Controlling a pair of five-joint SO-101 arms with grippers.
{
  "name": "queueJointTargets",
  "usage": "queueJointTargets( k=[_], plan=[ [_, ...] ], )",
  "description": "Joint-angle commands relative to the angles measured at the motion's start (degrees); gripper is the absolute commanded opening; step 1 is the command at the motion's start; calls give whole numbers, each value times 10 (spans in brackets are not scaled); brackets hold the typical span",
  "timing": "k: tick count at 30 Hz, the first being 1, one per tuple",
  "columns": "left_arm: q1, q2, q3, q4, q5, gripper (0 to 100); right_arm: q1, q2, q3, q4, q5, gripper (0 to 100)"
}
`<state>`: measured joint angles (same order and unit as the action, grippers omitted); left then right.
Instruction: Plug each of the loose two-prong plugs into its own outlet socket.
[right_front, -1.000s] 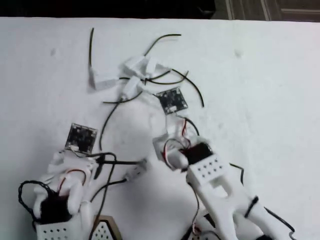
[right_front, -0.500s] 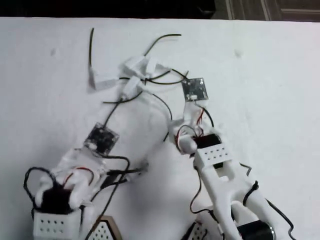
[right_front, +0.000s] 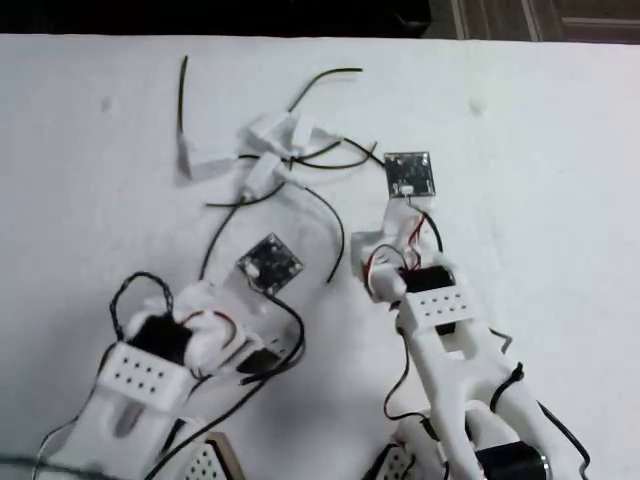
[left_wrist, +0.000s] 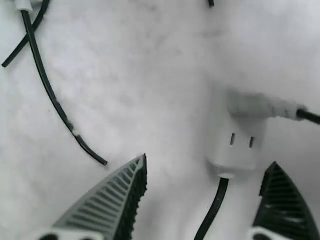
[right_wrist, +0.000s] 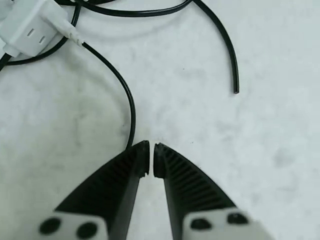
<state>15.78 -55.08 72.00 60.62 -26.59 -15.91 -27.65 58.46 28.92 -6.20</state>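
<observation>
Hovering over the white table (left_wrist: 125, 75), the left gripper (left_wrist: 208, 164) has its jaws spread wide. A white outlet socket (left_wrist: 240, 142) lies flat, slots up, its near end just reaching between them and closer to one. The right gripper (right_wrist: 151, 147) has its jaws all but pressed together on nothing, with a black cable (right_wrist: 127, 100) running up to its tips.

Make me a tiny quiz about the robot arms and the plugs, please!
1. True or false: the right gripper holds a plug.
2. What lies on the table in front of the open left gripper? A) white socket B) spoon C) ball
3. How many slots does the white socket show?
Key: 1 false; 2 A; 3 two.
</observation>
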Motion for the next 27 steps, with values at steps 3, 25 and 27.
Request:
queueJointTargets(
  k=[3, 25, 27],
  plan=[
    [27, 102, -24, -70, 4, 354, 7, -1, -7, -10, -4, 18],
    [48, 217, -126, -132, 4, 23, 48, -5, -20, -9, -5, 18],
    [13, 221, -170, -133, 5, 23, 51, -5, -21, -9, -5, 18]
  ],
)
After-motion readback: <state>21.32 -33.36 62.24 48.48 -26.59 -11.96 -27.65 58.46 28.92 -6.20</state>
